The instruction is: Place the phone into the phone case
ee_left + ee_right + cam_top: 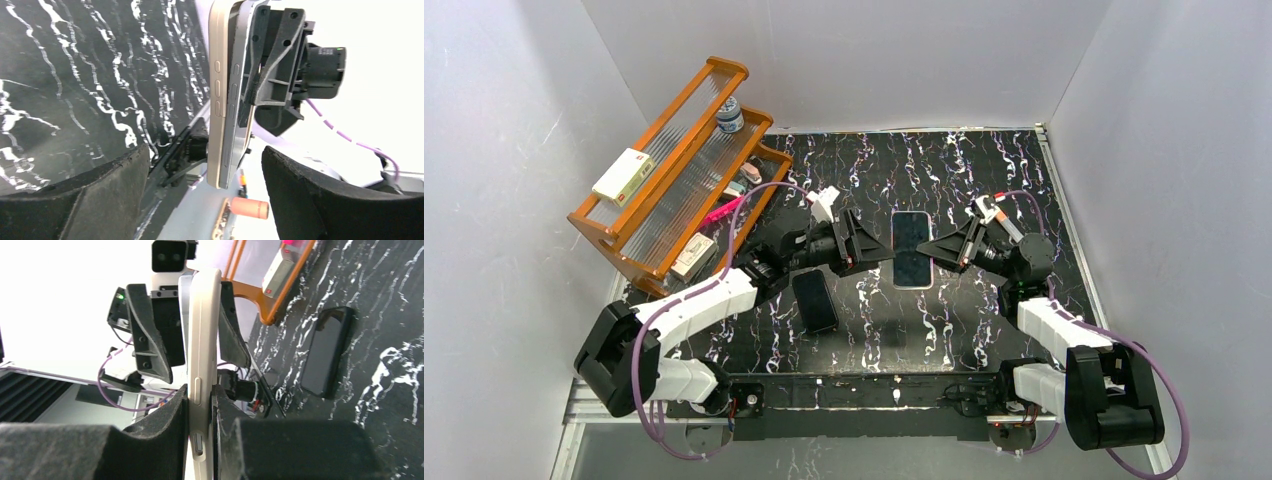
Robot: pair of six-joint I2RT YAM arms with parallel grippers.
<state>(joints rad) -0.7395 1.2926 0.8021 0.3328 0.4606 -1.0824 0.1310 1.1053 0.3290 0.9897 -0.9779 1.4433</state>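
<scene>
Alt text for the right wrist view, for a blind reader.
The right gripper clamps the cream phone case, seen edge-on, with the open jaws of the left gripper flanking its far end. A black slab lies on the marbled table near an orange rack.

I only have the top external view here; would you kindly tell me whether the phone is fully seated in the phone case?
Observer: Not yet. In the left wrist view the phone lies against the phone case, but its buttoned side edge shows beside the shell, not inside it.
Operator: Thank you. Is the left gripper holding it?
Observer: No. The left gripper is open, its fingers spread to either side with gaps showing.
Operator: And the right one?
Observer: In the right wrist view the right gripper is shut on the phone case, one finger pressed against the phone's screen, the other against the cream shell.
</scene>
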